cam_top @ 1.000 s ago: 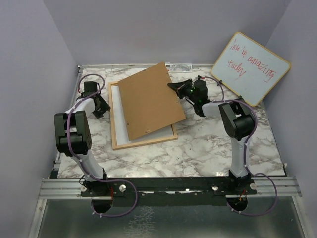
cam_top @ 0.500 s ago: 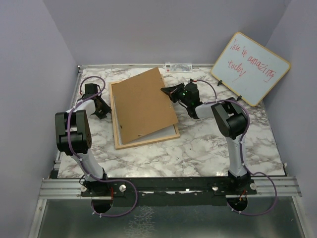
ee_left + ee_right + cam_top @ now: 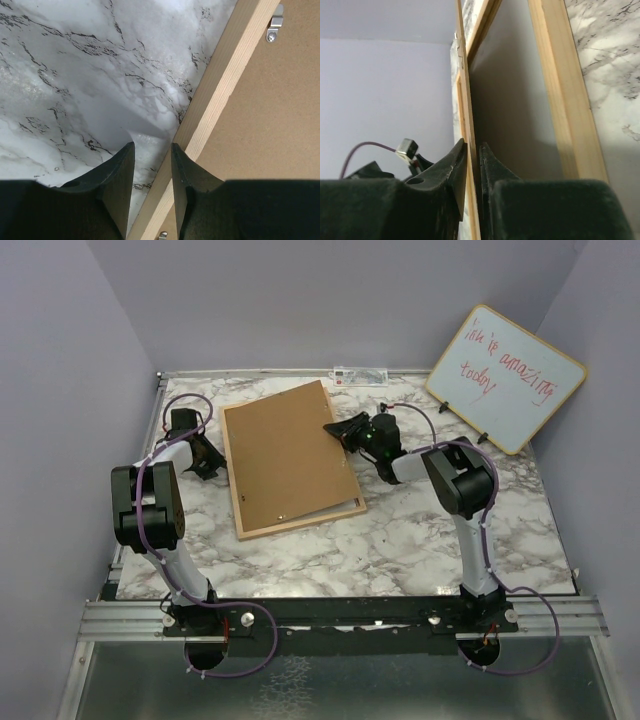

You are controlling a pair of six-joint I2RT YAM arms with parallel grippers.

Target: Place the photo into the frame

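Marble table [image 3: 420,540] bears the frame [image 3: 220,85] at 10 o'clock from centre, backing board [image 3: 285,455] nearly seated. The photo is unseen, presumably beneath. Right gripper [image 3: 472,145], 3 o'clock, straddles the board's edge, clamped or slack I cannot tell. Left gripper [image 3: 152,145], 9 o'clock, is part shut at the frame's edge. Seating and fastening likely remain.

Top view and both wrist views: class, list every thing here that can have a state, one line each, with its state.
backing board: lying over the frame, right edge between the right jaws.
frame: flat on the table, almost fully covered.
left gripper: part shut, at the frame's left edge.
right gripper: straddling the board's edge; grip unclear.
whiteboard: propped up tilted, red writing on it.
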